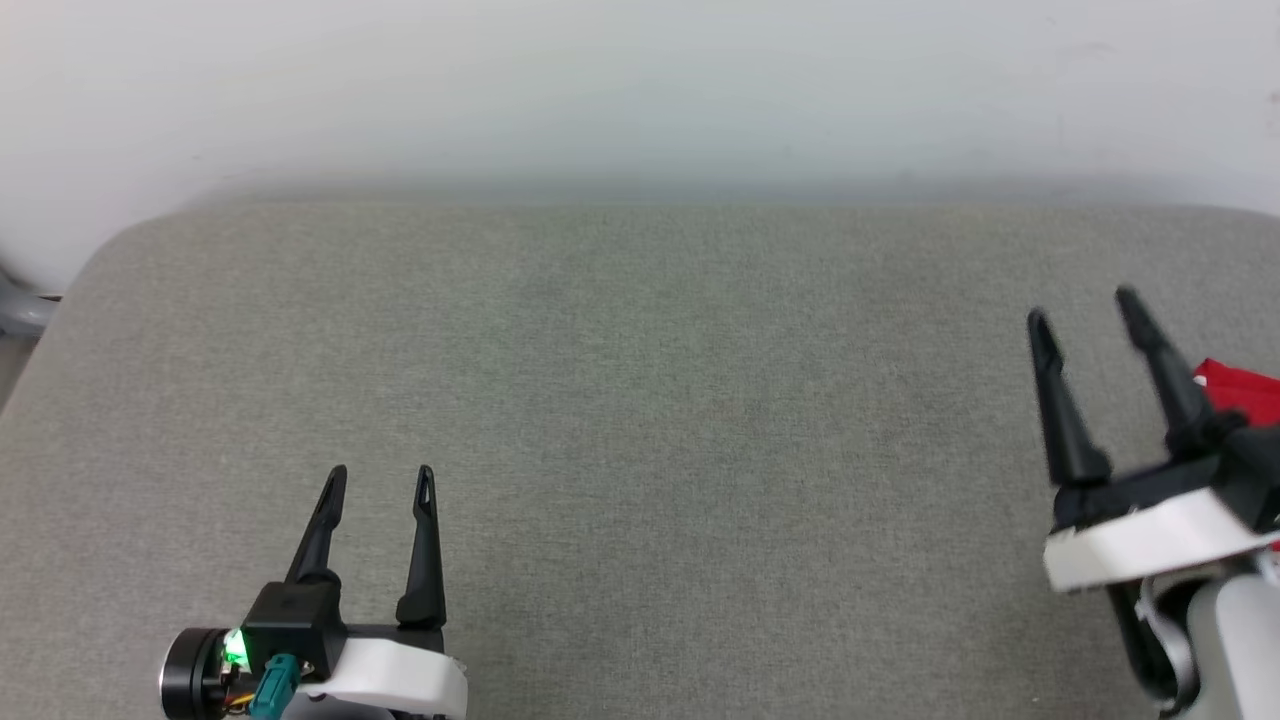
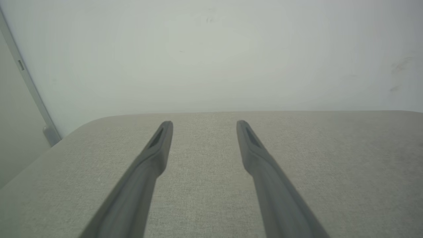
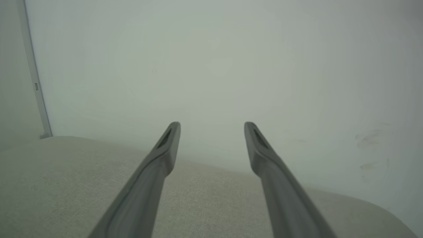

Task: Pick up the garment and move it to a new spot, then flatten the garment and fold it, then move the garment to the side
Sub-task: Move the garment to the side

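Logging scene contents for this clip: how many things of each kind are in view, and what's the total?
Hands: 2, left hand and right hand, both open
Garments: 1, red garment at head view's right edge
Surfaces: 1, grey padded surface
Total: 4

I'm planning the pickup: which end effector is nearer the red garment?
Right. The right end effector is just beside the garment; the left end effector is far across the grey surface to its left.
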